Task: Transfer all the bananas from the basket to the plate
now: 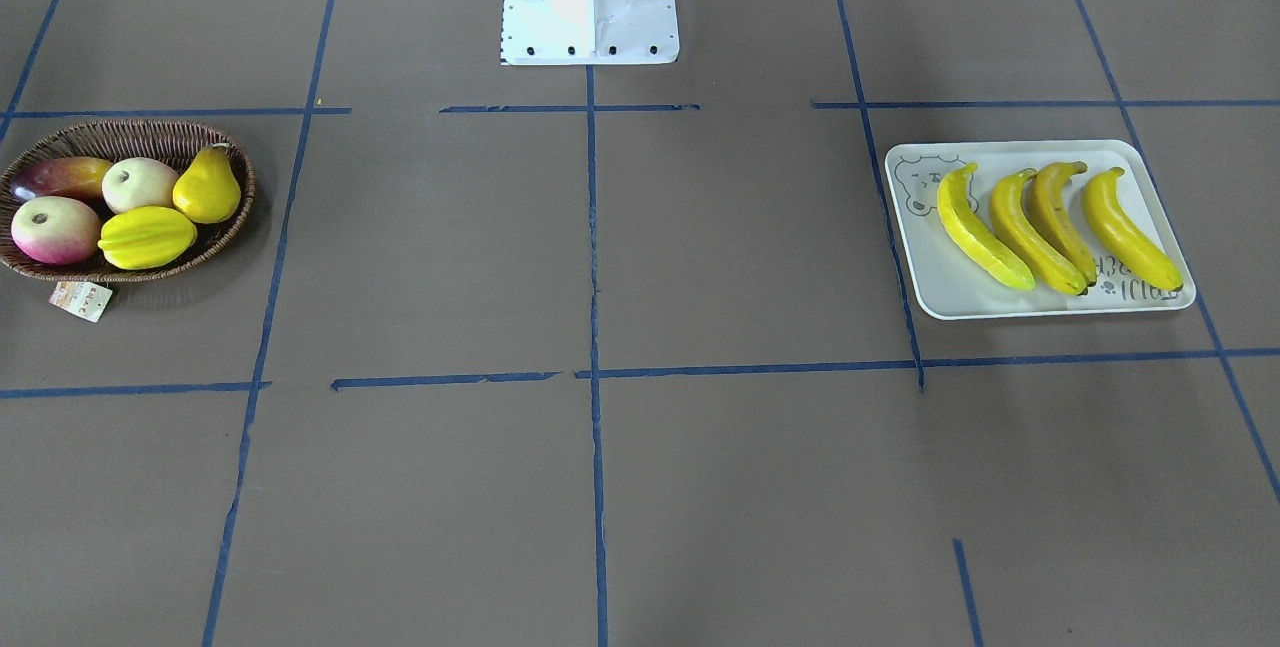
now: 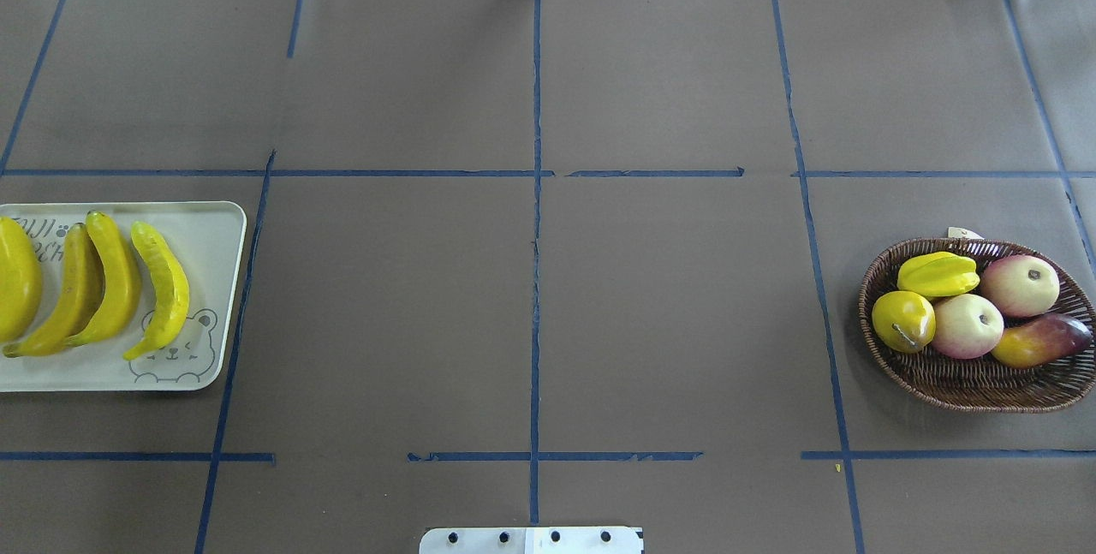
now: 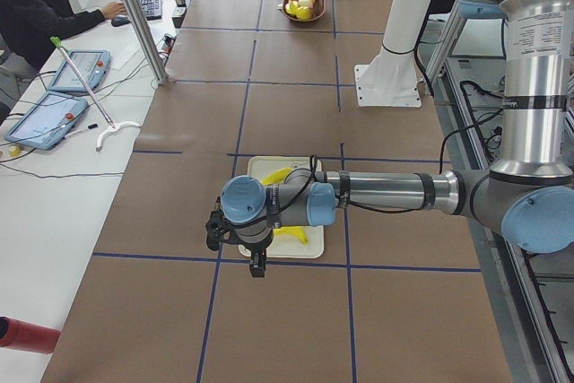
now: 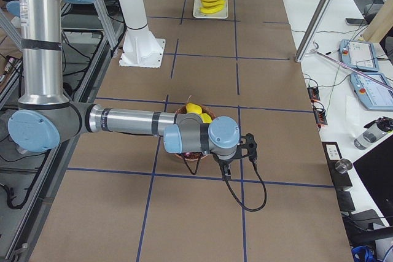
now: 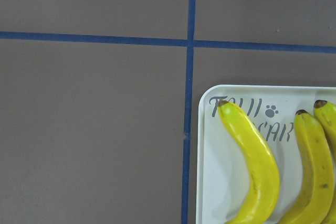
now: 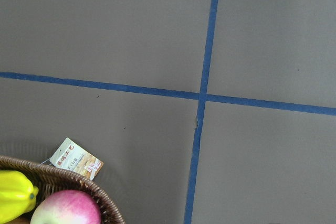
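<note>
Several yellow bananas (image 1: 1035,232) lie side by side on the off-white bear plate (image 1: 950,297), also seen in the overhead view (image 2: 214,237) and the left wrist view (image 5: 210,182). The wicker basket (image 1: 130,127) holds no bananas. My left gripper (image 3: 257,264) hangs above the plate's outer end and shows only in the exterior left view. My right gripper (image 4: 225,173) hangs beside the basket (image 4: 184,154) and shows only in the exterior right view. I cannot tell whether either is open or shut.
The basket (image 2: 976,391) holds a yellow pear (image 2: 903,320), a starfruit (image 2: 938,273), two apples (image 2: 967,324) and a mango (image 2: 1040,340). A paper tag (image 6: 76,158) lies beside it. Blue tape lines cross the brown table. Operators' tablets (image 3: 40,118) lie on a white desk beside the table.
</note>
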Tool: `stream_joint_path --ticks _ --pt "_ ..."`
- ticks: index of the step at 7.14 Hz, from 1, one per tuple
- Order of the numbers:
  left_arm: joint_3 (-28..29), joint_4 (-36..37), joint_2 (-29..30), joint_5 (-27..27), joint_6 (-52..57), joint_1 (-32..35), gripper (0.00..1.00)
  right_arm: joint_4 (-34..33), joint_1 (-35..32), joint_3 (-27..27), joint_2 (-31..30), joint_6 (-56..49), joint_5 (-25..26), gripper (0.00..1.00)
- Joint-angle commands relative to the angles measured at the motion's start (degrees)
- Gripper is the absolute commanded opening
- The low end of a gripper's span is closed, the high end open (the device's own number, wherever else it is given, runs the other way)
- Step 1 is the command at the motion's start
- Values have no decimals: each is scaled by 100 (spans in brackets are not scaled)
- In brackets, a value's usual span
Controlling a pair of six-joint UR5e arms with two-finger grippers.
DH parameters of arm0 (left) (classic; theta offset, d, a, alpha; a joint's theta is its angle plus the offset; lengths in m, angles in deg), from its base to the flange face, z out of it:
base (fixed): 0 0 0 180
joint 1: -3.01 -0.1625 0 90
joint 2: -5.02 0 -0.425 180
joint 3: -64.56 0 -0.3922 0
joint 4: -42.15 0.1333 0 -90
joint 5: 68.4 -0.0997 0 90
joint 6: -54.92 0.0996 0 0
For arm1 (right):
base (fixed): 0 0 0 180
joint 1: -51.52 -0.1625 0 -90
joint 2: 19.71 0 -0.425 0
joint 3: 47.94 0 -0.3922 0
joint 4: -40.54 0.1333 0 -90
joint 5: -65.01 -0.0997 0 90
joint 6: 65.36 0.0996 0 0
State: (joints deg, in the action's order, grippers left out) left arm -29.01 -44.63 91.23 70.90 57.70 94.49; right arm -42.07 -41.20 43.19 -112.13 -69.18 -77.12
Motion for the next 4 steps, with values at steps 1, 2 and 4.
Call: stream_joint_path --ticks 1,2,4 --pt "5 -40 9 9 -5 -7 100 -44 -1 -17 -39 74 -25 100" --pt "-3 -40 18 0 -5 -7 100 -44 -1 -17 -74 74 -34 100" --pt "5 -49 36 0 -5 -7 100 -53 -27 -34 -285 74 -34 100"
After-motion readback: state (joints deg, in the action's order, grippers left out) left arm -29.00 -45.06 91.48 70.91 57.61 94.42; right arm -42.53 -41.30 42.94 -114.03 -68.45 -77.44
